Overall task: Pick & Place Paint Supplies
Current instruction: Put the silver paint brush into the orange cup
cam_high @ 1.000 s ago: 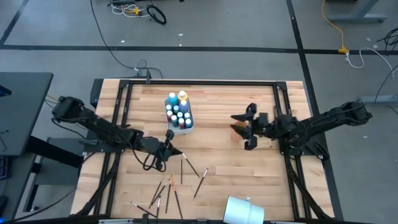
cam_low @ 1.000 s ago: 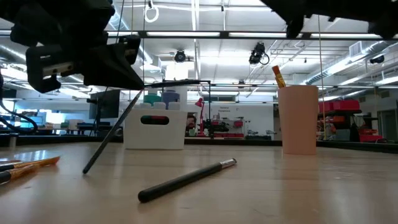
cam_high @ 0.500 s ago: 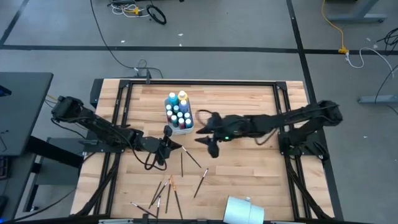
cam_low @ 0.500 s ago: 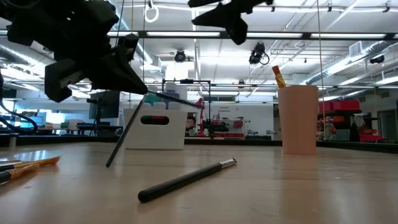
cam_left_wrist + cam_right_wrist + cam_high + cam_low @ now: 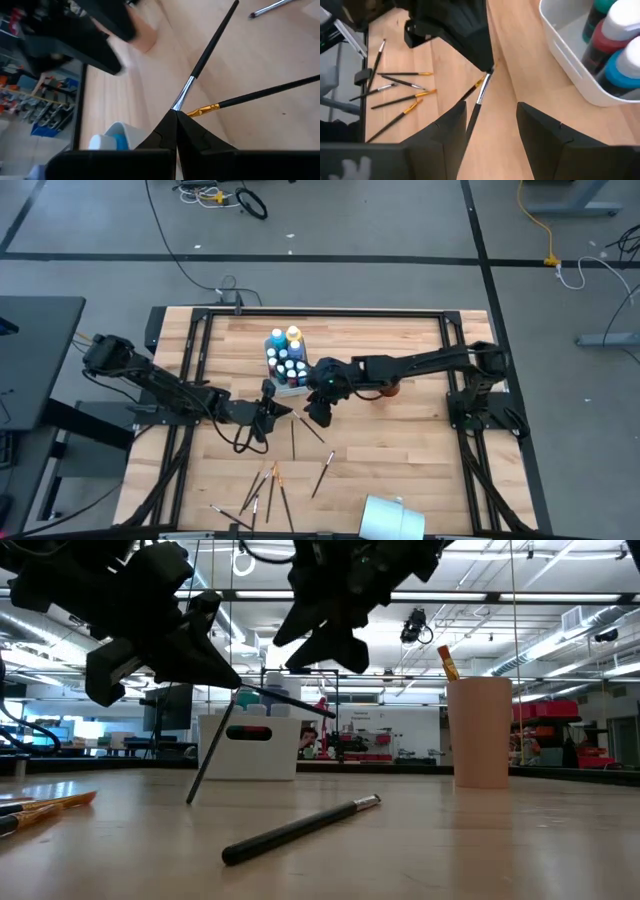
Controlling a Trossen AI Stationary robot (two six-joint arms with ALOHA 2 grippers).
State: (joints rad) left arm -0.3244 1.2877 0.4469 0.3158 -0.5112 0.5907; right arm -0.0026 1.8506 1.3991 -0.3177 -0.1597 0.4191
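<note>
Held brush (image 5: 212, 754): clamped by its metal ferrule end between the closed fingers of the left gripper (image 5: 272, 408), near mid-table just in front of the bin (image 5: 301, 385). Long axis slightly tilted in the low view, dark handle end a little lower, ferrule end up in the grip. In the left wrist view the handle runs straight away from the fingertips. Whether the low end touches the wood cannot be told

Second brush (image 5: 260, 92): gold ferrule beside the same fingertips, handle slanting off sideways; held or merely lying below, cannot tell

Right gripper (image 5: 318, 408): fingers wide apart, empty, hovering just beside the left gripper, the held brush seen between its fingers in its wrist view

Bin: white, holding upright paint bottles (image 5: 288, 365), blue, red, white, yellow caps; cut off at the frame edge in the right wrist view, partly hidden behind the left gripper in the low view

Loose brushes (image 5: 265, 490): scattered at the front of the table, mixed directions; one more (image 5: 300, 829) lies flat nearest the low camera, ferrule pointing toward the cup

Cup (image 5: 479, 732): upright in the low view, an orange tip showing above its rim
</note>
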